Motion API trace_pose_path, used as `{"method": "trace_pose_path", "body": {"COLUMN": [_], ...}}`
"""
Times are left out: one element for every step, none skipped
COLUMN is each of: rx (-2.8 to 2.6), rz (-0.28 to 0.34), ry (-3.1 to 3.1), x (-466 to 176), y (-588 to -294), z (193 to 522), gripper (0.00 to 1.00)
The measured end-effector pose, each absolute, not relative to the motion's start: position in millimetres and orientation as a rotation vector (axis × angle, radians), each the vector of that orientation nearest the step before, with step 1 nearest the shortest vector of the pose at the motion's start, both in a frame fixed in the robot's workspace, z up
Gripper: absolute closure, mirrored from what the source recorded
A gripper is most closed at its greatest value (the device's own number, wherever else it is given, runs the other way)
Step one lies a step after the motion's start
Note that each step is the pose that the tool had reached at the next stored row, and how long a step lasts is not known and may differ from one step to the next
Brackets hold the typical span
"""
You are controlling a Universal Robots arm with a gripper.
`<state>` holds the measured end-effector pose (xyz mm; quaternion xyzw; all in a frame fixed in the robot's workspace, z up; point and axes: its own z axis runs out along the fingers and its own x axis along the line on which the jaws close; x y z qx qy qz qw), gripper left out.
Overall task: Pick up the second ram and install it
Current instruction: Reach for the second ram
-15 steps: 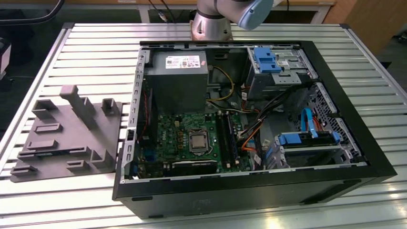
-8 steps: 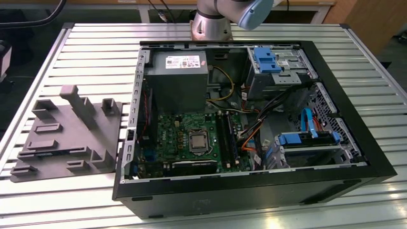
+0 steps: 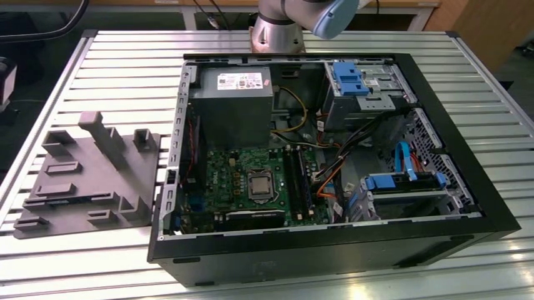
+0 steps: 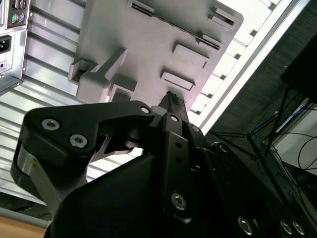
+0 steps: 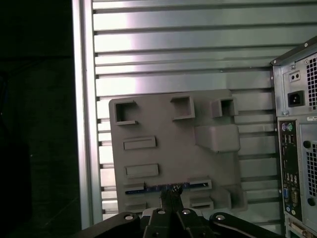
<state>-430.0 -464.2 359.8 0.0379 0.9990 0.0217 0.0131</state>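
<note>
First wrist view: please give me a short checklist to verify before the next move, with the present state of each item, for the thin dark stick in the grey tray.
1. The second ram, a thin dark blue-green stick, lies in a slot of the grey plastic tray with raised blocks: ok.
2. The gripper is in line with the stick's middle: ok in the first wrist view. Contact: none.
3. Gripper open for a grasp: not ok, it looks shut.
4. Black computer case open on top: ok.
5. Free slot on the green motherboard: cannot tell.
</note>
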Motion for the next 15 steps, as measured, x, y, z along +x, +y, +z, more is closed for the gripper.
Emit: {"method": "trace_pose_path", "body": {"rx": [0.118, 0.118, 0.118, 0.118, 0.118, 0.118, 0.118, 0.118, 0.118, 0.118, 0.118, 0.118, 0.118, 0.118, 0.118], "rz": [0.068, 0.068, 0.068, 0.068, 0.068, 0.068, 0.068, 0.068, 0.068, 0.068, 0.068, 0.068, 0.068, 0.068, 0.068], "ry": [3.113, 3.113, 3.113, 3.113, 3.113, 3.112, 3.113, 3.112, 3.113, 3.112, 3.112, 3.112, 3.113, 3.113, 3.112], "x": [-430.0, -430.0, -430.1, -430.1, -430.1, -430.1, -430.1, -430.2, -430.2, -430.2, -430.2, -430.2, -430.2, -430.3, -430.3], "y": [-464.5, -464.9, -465.2, -465.6, -465.9, -466.3, -466.6, -467.0, -467.4, -467.7, -468.0, -468.3, -468.6, -468.9, -469.2], "z": [359.3, 358.7, 358.2, 357.6, 357.1, 356.5, 356.0, 355.4, 354.9, 354.4, 353.9, 353.4, 352.9, 352.4, 351.8], "gripper": [0.89, 0.89, 0.89, 0.89, 0.89, 0.89, 0.89, 0.89, 0.89, 0.89, 0.89, 0.89, 0.89, 0.89, 0.89]}}
